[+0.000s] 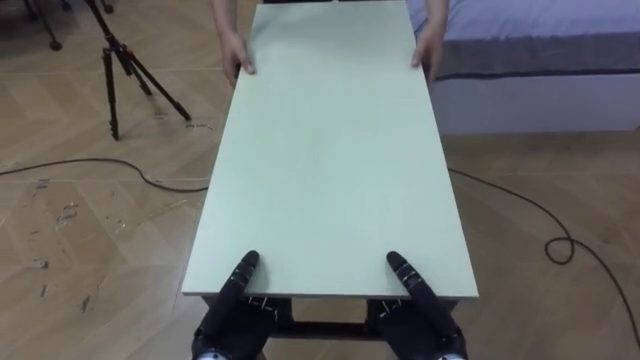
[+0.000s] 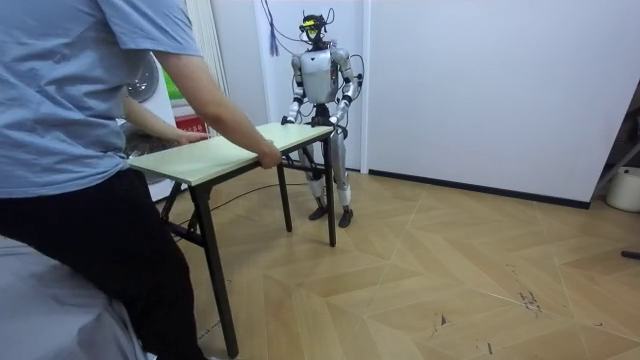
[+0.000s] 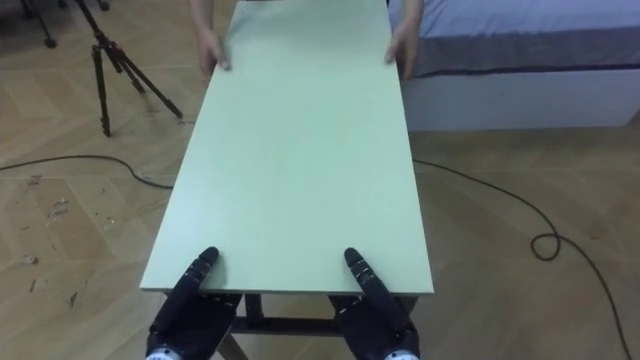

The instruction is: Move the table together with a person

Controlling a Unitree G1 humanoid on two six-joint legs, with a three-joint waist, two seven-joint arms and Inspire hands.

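Fingers [image 1: 243, 272] of my left hand [image 1: 230, 318] and right hand [image 1: 422, 318] clamp the bench [image 1: 330, 160] at its near edge, thumbs on top, while the person's hands [image 1: 236, 55] grip the far end beside the bed [image 1: 540, 45], so that, I judge, we share its weight evenly.

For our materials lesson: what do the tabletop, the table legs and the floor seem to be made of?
Tabletop: probably laminated board, pale green, matte, even surface. Table legs: likely dark painted metal, thin and straight. Floor: wood or wood-look herringbone planks, slight sheen.
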